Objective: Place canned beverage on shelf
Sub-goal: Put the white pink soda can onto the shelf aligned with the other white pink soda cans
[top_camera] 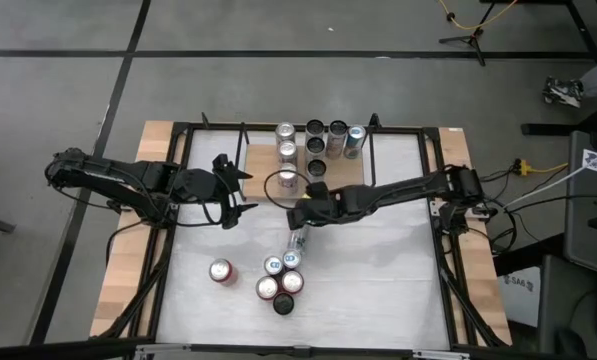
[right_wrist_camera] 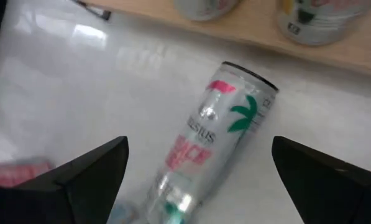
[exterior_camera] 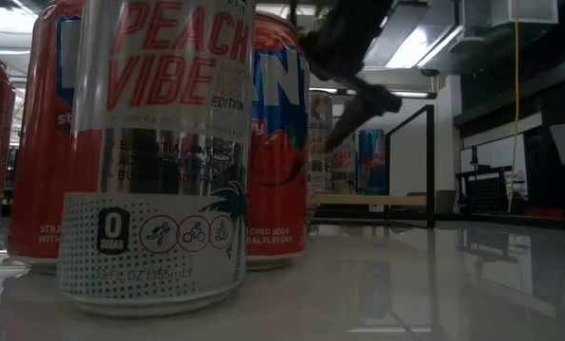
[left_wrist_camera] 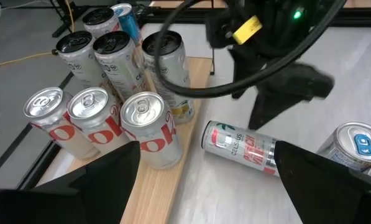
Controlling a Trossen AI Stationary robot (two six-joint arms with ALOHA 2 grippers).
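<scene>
A white slim can (right_wrist_camera: 210, 140) with pink and green print lies on its side on the white table, just in front of the shelf (top_camera: 328, 172). The shelf is a light-wood board at the table's far middle, and several cans (left_wrist_camera: 104, 56) stand upright on it. My right gripper (top_camera: 298, 218) hangs open above the lying can, pointing steeply down, with one finger (right_wrist_camera: 92, 174) on each side of it. My left gripper (top_camera: 240, 190) waits open left of the shelf, above the table, facing the shelf and the lying can (left_wrist_camera: 241, 146).
Several cans (top_camera: 281, 280) stand in a cluster near the table's front middle, just in front of the lying can. A red can (top_camera: 221, 271) stands alone to their left. A black rod frame (top_camera: 178, 150) runs around the table. Bare tabletop lies to the right.
</scene>
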